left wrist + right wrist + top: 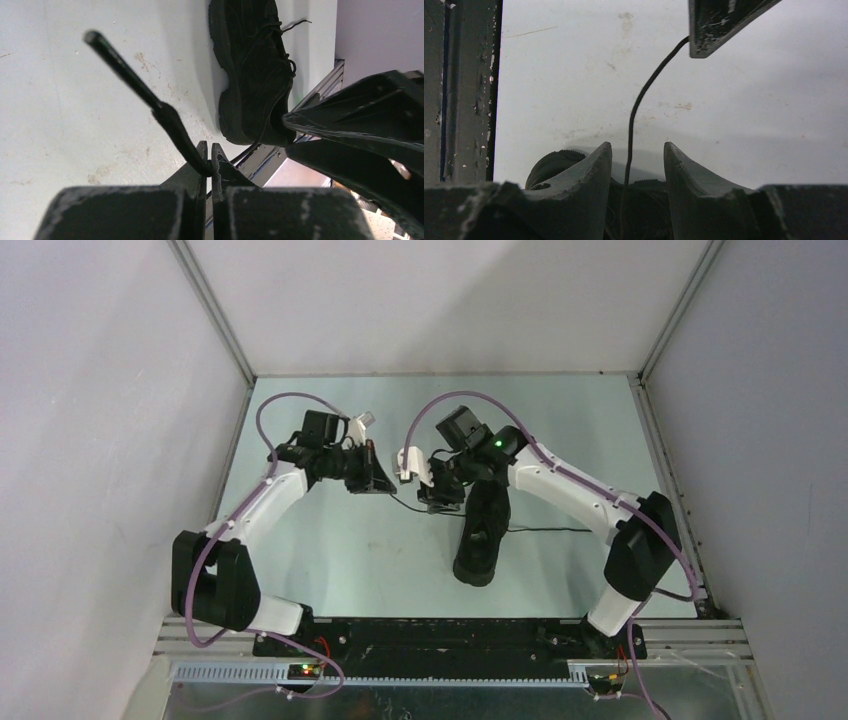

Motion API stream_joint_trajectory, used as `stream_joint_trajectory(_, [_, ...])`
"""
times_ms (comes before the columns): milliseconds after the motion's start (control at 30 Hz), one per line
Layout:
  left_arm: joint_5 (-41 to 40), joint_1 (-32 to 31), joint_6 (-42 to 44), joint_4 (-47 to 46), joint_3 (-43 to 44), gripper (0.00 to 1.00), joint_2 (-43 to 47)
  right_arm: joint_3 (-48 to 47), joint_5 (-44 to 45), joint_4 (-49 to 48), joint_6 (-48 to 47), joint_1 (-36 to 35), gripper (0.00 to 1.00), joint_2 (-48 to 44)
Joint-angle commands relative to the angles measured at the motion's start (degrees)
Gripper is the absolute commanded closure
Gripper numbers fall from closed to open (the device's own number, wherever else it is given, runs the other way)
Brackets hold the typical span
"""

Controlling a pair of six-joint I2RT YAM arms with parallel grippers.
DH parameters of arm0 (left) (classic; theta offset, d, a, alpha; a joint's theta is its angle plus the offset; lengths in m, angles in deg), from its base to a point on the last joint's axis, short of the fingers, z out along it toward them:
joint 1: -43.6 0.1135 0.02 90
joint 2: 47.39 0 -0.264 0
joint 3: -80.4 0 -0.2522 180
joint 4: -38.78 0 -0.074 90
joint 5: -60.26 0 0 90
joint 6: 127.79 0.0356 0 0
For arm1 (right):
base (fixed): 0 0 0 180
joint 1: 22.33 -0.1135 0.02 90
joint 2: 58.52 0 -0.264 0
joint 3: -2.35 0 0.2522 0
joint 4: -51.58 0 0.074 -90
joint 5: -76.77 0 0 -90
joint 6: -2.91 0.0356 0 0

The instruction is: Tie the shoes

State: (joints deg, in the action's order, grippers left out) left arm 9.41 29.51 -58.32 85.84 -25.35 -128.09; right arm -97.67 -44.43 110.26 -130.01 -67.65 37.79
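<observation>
The black sneaker [480, 540] lies on the table's middle, toe toward the back; it also shows in the left wrist view [255, 65]. My left gripper [380, 482] is shut on a thin black lace [170, 120], whose free end sticks out past the closed jaws [209, 150]. The lace [408, 505] runs from there to the shoe. My right gripper [440, 498] hovers over the shoe's laced top, open, with that lace [630, 130] passing untouched between its fingertips [636, 146]. The shoe [644, 205] lies just below them.
A second lace [550, 531] trails right from the shoe across the table. The left finger [719, 25] hangs at the top of the right wrist view. Grey enclosure walls [120, 390] stand left, right and behind. A metal rail [400, 670] runs along the near edge.
</observation>
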Motion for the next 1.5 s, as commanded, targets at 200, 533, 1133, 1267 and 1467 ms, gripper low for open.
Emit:
stream_joint_trajectory(200, [2.7,1.7,-1.2,-2.1,-0.2,1.00,2.0,-2.1,0.8,-0.7,0.9,-2.0,0.65,5.6])
stream_joint_trajectory(533, [-2.1,3.1,8.7,-2.3,-0.5,0.61,4.3,-3.9,-0.9,0.6,2.2,0.1,1.00,1.8])
stream_joint_trajectory(1133, [4.7,-8.8,30.1,-31.5,-5.9,0.50,5.9,-1.2,-12.0,0.7,10.4,11.8,1.00,-4.9])
stream_joint_trajectory(1267, [2.7,-12.6,29.8,-36.8,-3.1,0.51,1.5,-1.3,-13.6,0.2,11.6,13.1,1.00,-5.2])
stream_joint_trajectory(1467, [3.6,-16.0,30.3,-40.7,-2.5,0.55,-2.7,-0.7,-15.2,-0.7,13.9,14.6,1.00,-5.9])
